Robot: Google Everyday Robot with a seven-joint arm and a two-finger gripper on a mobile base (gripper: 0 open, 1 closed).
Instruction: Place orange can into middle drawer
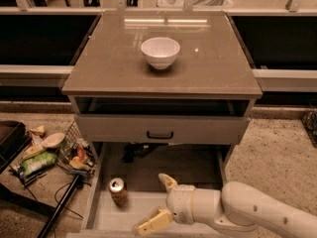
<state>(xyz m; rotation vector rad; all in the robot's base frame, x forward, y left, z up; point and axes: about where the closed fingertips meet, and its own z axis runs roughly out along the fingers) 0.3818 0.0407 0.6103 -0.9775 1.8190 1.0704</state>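
Observation:
The orange can [118, 191] stands upright on the pale floor of the pulled-out middle drawer [143, 213], near its left wall. My gripper [158, 203] is open and empty, low over the drawer, a short way right of the can and apart from it. One finger [167, 181] points to the back and the other [150, 223] towards the drawer's front edge. My white arm [247, 212] comes in from the lower right.
A white bowl [160, 52] sits on the cabinet top [208, 73]. Above the open drawer is a drawer front with a black handle [159, 134]. A dark object [138, 150] lies at the back under it. A wire basket of snacks [74, 155] lies on the floor at left.

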